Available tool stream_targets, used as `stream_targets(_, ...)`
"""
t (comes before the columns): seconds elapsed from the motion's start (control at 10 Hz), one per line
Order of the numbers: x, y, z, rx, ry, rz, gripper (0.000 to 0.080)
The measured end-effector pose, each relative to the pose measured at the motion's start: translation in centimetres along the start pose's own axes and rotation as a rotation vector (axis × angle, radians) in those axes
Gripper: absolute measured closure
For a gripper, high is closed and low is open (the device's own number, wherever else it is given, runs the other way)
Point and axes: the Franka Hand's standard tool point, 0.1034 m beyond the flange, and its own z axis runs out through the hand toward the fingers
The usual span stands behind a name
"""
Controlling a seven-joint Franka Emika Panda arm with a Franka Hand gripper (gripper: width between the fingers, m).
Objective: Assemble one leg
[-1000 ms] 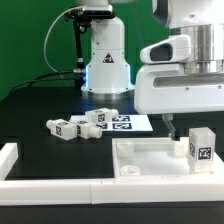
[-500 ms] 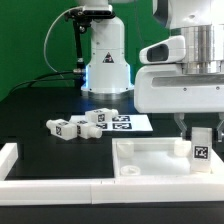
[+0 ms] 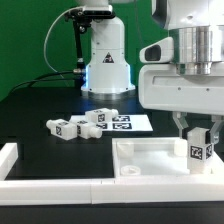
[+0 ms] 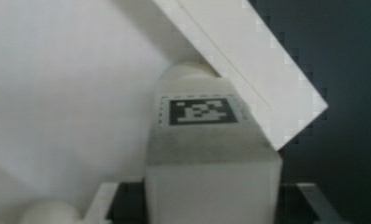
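A leg (image 3: pixel 200 151), a short white post with a black-and-white tag, stands upright at the right end of the wide white rimmed panel (image 3: pixel 150 160). My gripper (image 3: pixel 199 132) is lowered over it, with one finger on each side of its top. In the wrist view the leg (image 4: pixel 208 140) fills the space between the fingertips (image 4: pixel 109 198). The jaws have closed on the leg and grip it. The panel's rim (image 4: pixel 235 55) runs behind the leg.
Three more tagged white legs (image 3: pixel 85 128) lie on the black table beside the marker board (image 3: pixel 128 123). The arm's base (image 3: pixel 105 60) stands behind them. A white border rail (image 3: pixel 60 186) runs along the table's front and left edges.
My gripper has stayed in place and closed its fingers on the standing leg. The leg has turned in place, and the loose parts have not moved.
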Motion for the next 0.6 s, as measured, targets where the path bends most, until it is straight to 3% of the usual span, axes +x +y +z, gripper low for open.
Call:
stream_targets(0.3, -0.62, 0.09, -0.03, 0.01, -0.025, 0.58, 0.0511)
stream_targets(0.6, -0.56, 0.12, 0.01, 0.009, -0.023, 0.526, 0.0502)
